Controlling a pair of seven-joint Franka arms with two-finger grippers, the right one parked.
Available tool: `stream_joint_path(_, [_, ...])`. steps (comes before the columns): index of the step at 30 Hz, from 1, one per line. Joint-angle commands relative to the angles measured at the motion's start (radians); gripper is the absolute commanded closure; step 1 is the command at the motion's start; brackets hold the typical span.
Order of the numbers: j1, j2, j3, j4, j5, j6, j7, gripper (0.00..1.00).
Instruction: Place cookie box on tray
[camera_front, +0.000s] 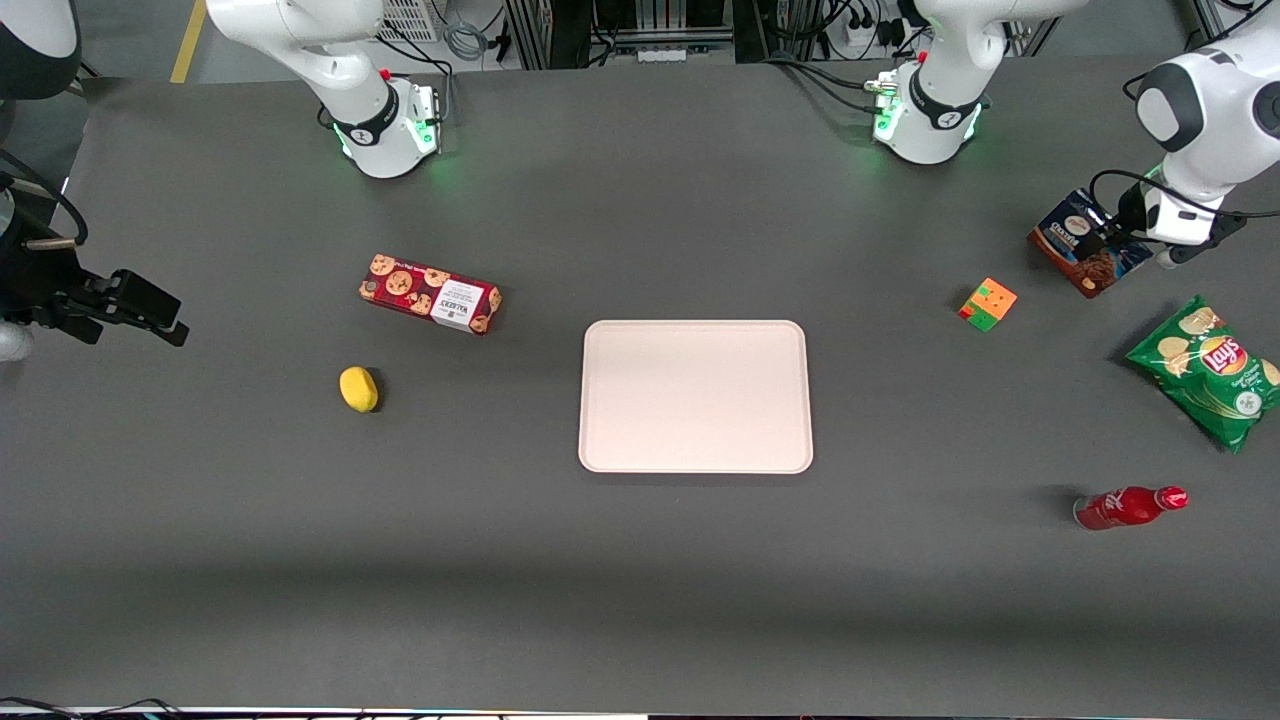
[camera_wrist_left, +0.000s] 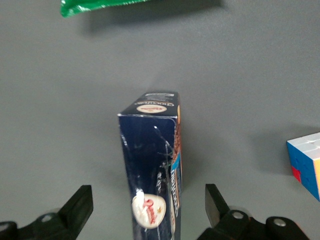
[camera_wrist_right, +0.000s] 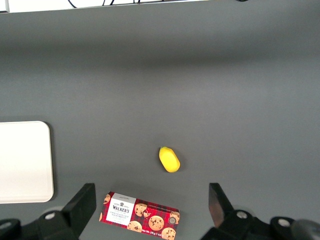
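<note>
Taking the large flat pale pinkish-white rectangular tray (camera_front: 695, 396) as the landmark, nearest the front camera is a red bottle (camera_front: 1128, 507) lying on its side on the dark grey tabletop (camera_front: 640, 600), off toward the working arm's end from the tray. A yellow lemon-like lump (camera_front: 358, 389) lies level with the tray toward the parked arm's end. Also level with the tray, but toward the working arm's end, lies a green chips bag (camera_front: 1210, 367). Just farther from the camera than the tray sit a small multicoloured puzzle cube (camera_front: 987, 303), toward the working arm's end, and a long red box printed with chocolate-chip cookies (camera_front: 431, 293), toward the parked arm's end.

Farther still, and well apart from the tray toward the working arm's end, stands the small dark navy-blue cookie box (camera_wrist_left: 152, 170) with its white oval logo. The left arm's claw (camera_wrist_left: 149, 210) is there with it, fingers spread wide, one on each side of the box and neither touching its faces.

The step in hand looks like the approach to the grasp; nothing is lifted yet and the tray is bare. The next move probably calls for settling lower around the box, pinching its two broad faces, lifting, then carrying it to the tray.
</note>
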Motion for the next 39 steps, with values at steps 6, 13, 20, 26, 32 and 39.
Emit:
stream_joint_path(6, [0.003, 0.013, 0.014, -0.009, 0.024, 0.027, -0.015, 1.0])
stream_joint_path(13, [0.0, -0.027, 0.008, 0.005, 0.026, 0.009, -0.003, 1.0])
stream_joint_path(20, [-0.011, -0.139, -0.106, 0.166, 0.026, -0.305, -0.003, 1.0])
stream_joint_path(26, [-0.034, -0.164, -0.318, 0.486, -0.069, -0.733, 0.011, 1.0])
stream_joint_path(32, [-0.033, -0.101, -0.542, 0.838, -0.21, -1.069, 0.002, 1.0])
stream_joint_path(39, [-0.034, -0.024, -0.709, 1.065, -0.348, -1.189, -0.007, 1.0])
